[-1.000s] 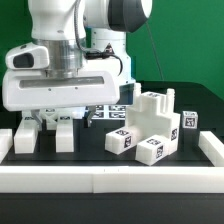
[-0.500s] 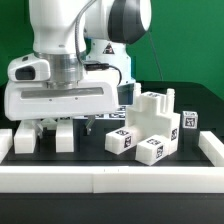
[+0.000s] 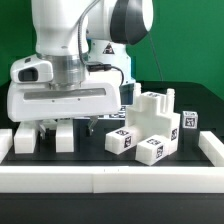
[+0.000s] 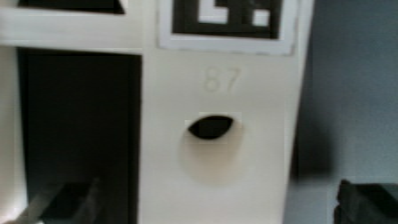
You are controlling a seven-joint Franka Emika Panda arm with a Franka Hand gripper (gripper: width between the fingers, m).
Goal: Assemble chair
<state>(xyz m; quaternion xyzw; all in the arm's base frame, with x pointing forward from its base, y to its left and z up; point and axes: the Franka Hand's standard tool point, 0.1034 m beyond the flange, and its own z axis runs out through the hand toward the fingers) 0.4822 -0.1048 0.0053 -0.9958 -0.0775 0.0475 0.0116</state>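
1. I saw a black table (image 3: 98, 158) with a green backdrop (image 3: 185, 50).
2. White rails (image 3: 110, 181) fenced the front and both sides.
3. Gripper (image 4: 215, 203) sat low at the exterior view's left, jaws wide apart, straddling a tagged white chair panel (image 4: 214, 100) with gaps both sides and gripping nothing.
4. Stacked chair parts (image 3: 150, 125) stood toward the exterior view's right, with bare table in front.

White tagged chair parts (image 3: 150, 128) sit clustered together

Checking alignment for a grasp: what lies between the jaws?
A white chair part, with a round hole and a tag, lies between the open jaws. The wrist view shows it.
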